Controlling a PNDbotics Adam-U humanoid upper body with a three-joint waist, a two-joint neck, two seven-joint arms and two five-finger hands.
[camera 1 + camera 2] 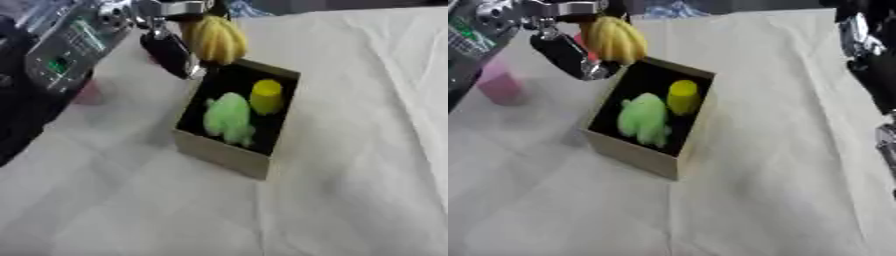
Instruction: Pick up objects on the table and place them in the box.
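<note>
a yellow ridged banana bunch (pixel 214 40) is held by the curled left hand (pixel 171 52) over the tan cardboard box (pixel 223 152) (green toy (pixel 229 119) and yellow cup (pixel 266 96) inside).

a white cloth (pixel 350 190) covers the table and fills most of the frame, from the bottom edge up to the top right. soft creases run across it, with one long fold down the right side and another slanting through the lower middle. along the top edge, in the middle, a bluish crumpled shape (pixel 671 9) shows just beyond the far hem of the cloth; what it is cannot be made out. a dark band of background (pixel 350 4) lies behind it at the upper right.
</note>
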